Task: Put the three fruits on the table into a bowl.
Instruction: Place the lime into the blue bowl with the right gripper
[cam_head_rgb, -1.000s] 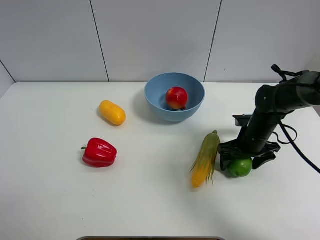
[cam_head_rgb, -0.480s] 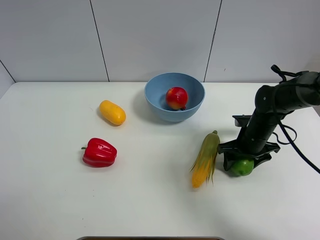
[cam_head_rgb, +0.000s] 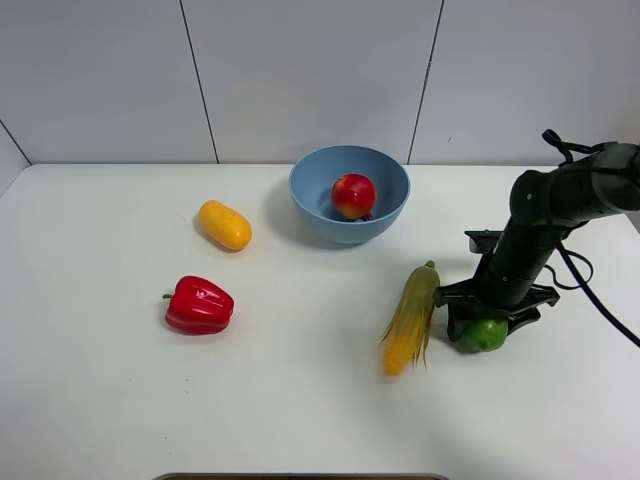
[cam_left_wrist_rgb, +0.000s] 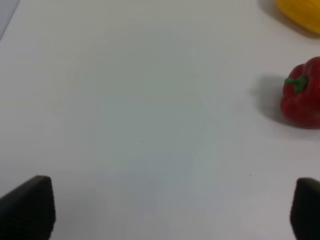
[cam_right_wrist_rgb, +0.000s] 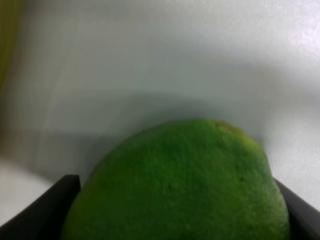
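The light-blue bowl (cam_head_rgb: 390, 215) stands at the back middle of the white table (cam_head_rgb: 300, 400) with the red-and-yellow apple (cam_head_rgb: 353, 195) inside. The yellow-orange mango (cam_head_rgb: 224, 224) lies left of the bowl. The green lime (cam_head_rgb: 487, 335) sits on the table at the right, and my right gripper (cam_head_rgb: 487, 322) is shut on it; in the right wrist view the lime (cam_right_wrist_rgb: 185, 185) fills the space between both fingers (cam_right_wrist_rgb: 55, 200). My left gripper (cam_left_wrist_rgb: 170, 205) is open and empty over bare table; it is out of the high view.
A corn cob with green husk (cam_head_rgb: 412, 318) lies just left of the lime and the right gripper. A red bell pepper (cam_head_rgb: 199, 305) lies at the left front, and also shows in the left wrist view (cam_left_wrist_rgb: 303, 95). A grey panelled wall stands behind.
The right gripper's fingers have closed in on the lime; the lime has shifted slightly between them. Nothing else has moved.
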